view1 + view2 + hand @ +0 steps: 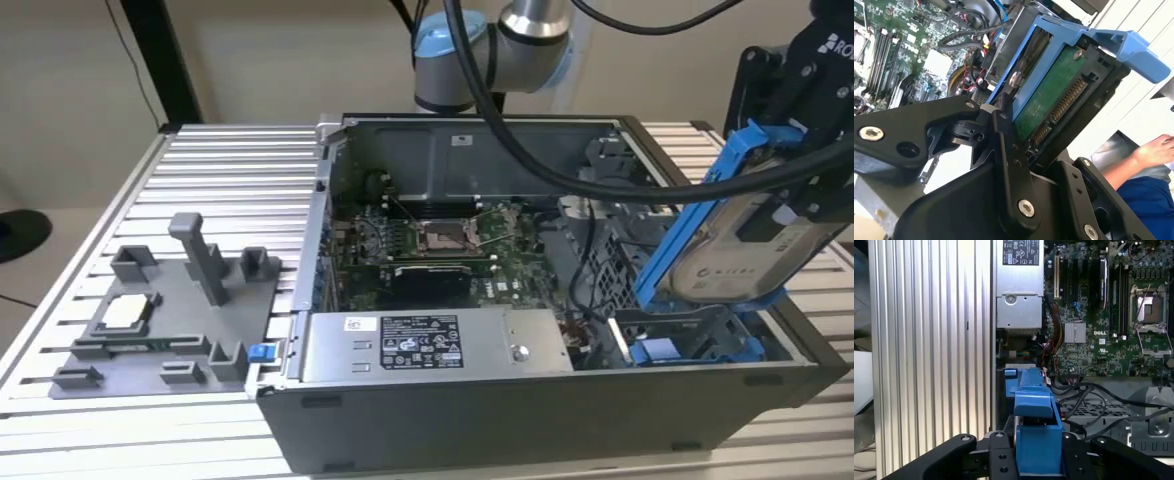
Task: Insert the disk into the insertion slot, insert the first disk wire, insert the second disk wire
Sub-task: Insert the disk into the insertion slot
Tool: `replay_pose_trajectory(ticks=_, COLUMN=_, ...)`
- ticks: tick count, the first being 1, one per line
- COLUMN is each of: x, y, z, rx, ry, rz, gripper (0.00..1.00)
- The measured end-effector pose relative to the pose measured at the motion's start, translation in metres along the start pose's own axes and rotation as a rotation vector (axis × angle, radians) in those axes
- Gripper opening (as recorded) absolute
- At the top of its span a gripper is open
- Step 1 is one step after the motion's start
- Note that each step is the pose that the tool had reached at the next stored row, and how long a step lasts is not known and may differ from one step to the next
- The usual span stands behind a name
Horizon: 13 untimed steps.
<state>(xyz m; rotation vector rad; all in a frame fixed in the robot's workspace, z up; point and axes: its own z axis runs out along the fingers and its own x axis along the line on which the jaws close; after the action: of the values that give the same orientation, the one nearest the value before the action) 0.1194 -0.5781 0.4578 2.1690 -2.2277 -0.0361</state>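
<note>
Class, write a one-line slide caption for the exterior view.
Pincer holds the disk upright over the slot in an open computer case.

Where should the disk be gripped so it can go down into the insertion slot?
Likely its upper, connector end, from above, as the gripper holds it now. The disk hangs upright over the insertion slot, so the lower end stays free to enter.
</note>
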Motion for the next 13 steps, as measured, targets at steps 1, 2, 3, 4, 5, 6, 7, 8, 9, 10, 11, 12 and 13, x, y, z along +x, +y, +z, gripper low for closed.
replay_pose_trajectory(ticks=1, x=0.0, y=0.0, z=0.0, rx=0.0, ry=0.0001, rz=0.0, gripper=0.0)
replay_pose_trajectory(ticks=2, x=0.0, y=0.0001, z=0.0, rx=0.0, ry=0.0, rz=0.0, gripper=0.0)
replay_pose_trajectory(ticks=3, x=0.0, y=0.0001, z=0.0001, rx=0.0, ry=-0.0001, rz=0.0, gripper=0.0)
replay_pose_trajectory(ticks=4, x=0.0, y=0.0001, z=0.0002, rx=0.0, ry=-0.0001, rz=0.0, gripper=0.0)
replay_pose_trajectory(ticks=5, x=0.0, y=0.0001, z=0.0004, rx=0.0, ry=-0.0001, rz=0.0, gripper=0.0)
replay_pose_trajectory(ticks=6, x=0.0, y=0.0, z=0.0008, rx=0.0, ry=-0.0003, rz=0.0, gripper=0.0)
replay_pose_trajectory(ticks=7, x=0.0, y=0.0, z=0.0014, rx=0.0, ry=-0.0002, rz=0.0, gripper=0.0)
replay_pose_trajectory(ticks=8, x=-0.0001, y=0.0, z=0.0021, rx=0.0, ry=0.0001, rz=0.0, gripper=0.0)
replay_pose_trajectory(ticks=9, x=-0.0001, y=-0.0002, z=0.0033, rx=0.0, ry=-0.0001, rz=0.0, gripper=0.0)
replay_pose_trajectory(ticks=10, x=-0.0001, y=-0.0003, z=0.0061, rx=0.0, ry=-0.0001, rz=0.0, gripper=0.0)
replay_pose_trajectory(ticks=11, x=-0.0001, y=-0.0003, z=0.0077, rx=0.0, ry=-0.0001, rz=0.0, gripper=0.0)
replay_pose_trajectory(ticks=12, x=-0.0001, y=-0.0004, z=0.0093, rx=0.0, ry=-0.0001, rz=0.0, gripper=0.0)
replay_pose_trajectory(ticks=13, x=-0.0001, y=-0.0004, z=0.0109, rx=0.0, ry=-0.0001, rz=0.0, gripper=0.0)
